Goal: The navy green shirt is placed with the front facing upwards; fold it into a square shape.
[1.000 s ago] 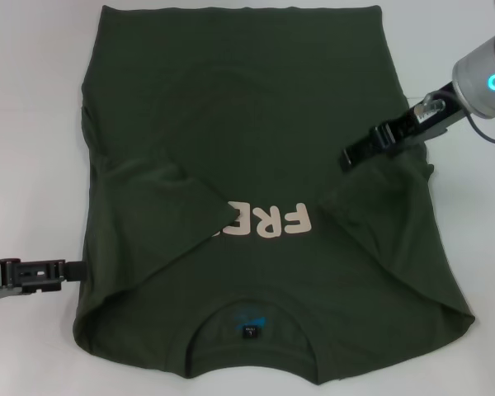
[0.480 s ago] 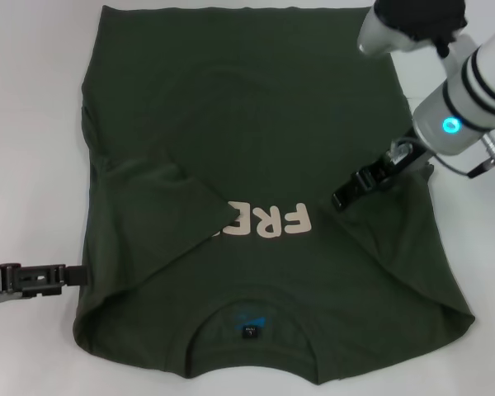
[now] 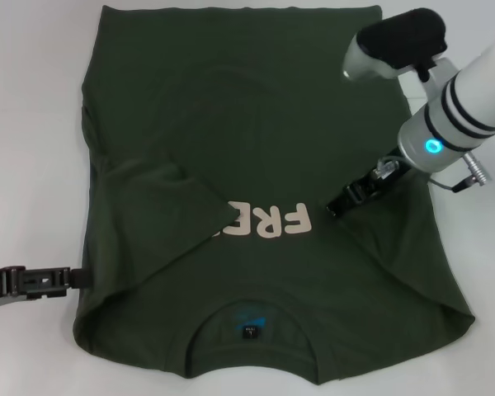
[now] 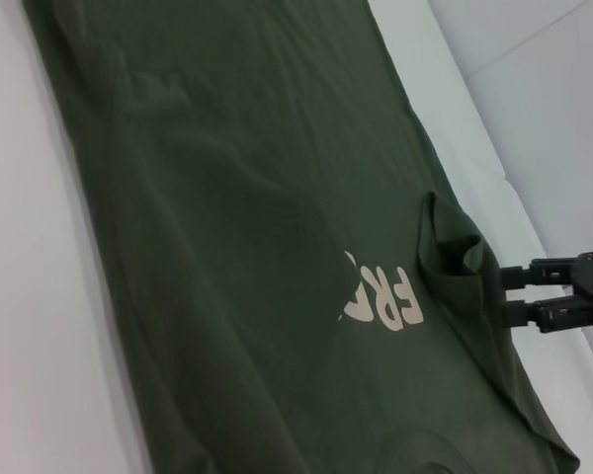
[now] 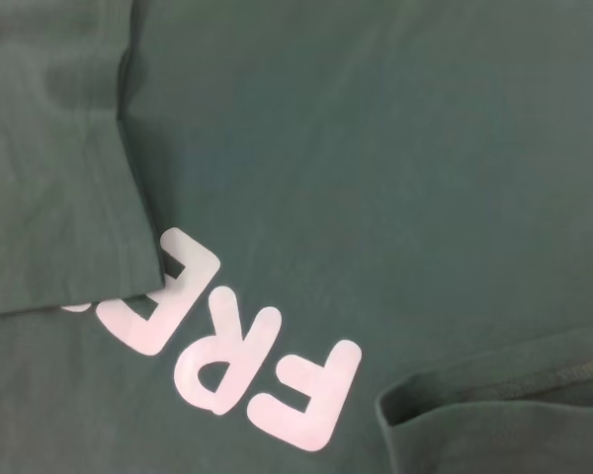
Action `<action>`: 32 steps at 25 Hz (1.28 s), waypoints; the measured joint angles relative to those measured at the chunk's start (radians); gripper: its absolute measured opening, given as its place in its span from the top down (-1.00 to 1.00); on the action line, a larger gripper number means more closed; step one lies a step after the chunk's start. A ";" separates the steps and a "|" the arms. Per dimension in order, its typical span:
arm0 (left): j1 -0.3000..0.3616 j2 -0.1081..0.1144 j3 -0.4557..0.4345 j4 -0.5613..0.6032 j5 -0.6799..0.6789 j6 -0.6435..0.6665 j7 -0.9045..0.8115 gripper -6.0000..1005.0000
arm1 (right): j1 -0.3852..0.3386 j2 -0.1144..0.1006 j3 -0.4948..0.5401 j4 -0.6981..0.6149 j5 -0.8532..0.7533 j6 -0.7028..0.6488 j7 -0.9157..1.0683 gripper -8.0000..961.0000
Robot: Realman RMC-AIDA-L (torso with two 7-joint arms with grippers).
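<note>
The navy green shirt [image 3: 256,107] lies flat, front up, its collar [image 3: 249,304] nearest me. Its left sleeve [image 3: 161,214] is folded inward and covers the end of the cream lettering [image 3: 268,223]. My right gripper [image 3: 334,208] is low over the chest, just right of the lettering, open above the right sleeve [image 3: 379,219]. The left wrist view shows that gripper [image 4: 506,293] with the sleeve [image 4: 450,252] bunched at its tips. The right wrist view shows the lettering [image 5: 237,346] and the raised sleeve hem [image 5: 494,420]. My left gripper [image 3: 78,277] rests at the shirt's left edge.
The shirt lies on a white table [image 3: 25,124], with bare surface on both sides. The blue neck label [image 3: 249,318] shows inside the collar. My right arm's white forearm [image 3: 470,91] reaches over the shirt's right edge.
My right gripper has moved down beside the lettering. My left gripper has shifted slightly nearer.
</note>
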 joint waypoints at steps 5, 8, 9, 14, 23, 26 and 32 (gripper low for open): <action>0.000 0.000 0.000 -0.008 0.000 -0.002 0.005 -0.66 | 0.003 0.002 -0.043 0.022 0.027 0.036 0.000 -0.75; 0.002 0.000 0.000 -0.008 0.000 -0.001 0.007 -0.66 | 0.001 0.002 -0.067 0.035 0.049 0.057 -0.001 -0.72; 0.002 0.000 0.000 -0.008 0.000 -0.001 0.007 -0.66 | 0.001 0.002 -0.075 0.040 0.052 0.065 -0.001 -0.71; 0.003 0.002 -0.005 -0.008 0.000 0.001 0.011 -0.66 | 0.005 0.003 -0.105 0.078 0.057 0.100 0.002 -0.67; 0.001 0.006 -0.008 -0.007 0.000 0.002 0.013 -0.66 | 0.000 0.003 -0.108 0.082 0.077 0.123 -0.002 -0.59; 0.001 0.006 -0.009 -0.006 0.000 0.002 0.013 -0.66 | 0.000 0.003 -0.111 0.085 0.077 0.124 -0.002 -0.10; 0.002 0.006 -0.009 -0.004 0.000 0.009 0.013 -0.66 | 0.001 0.003 -0.125 0.085 0.077 0.125 0.000 0.16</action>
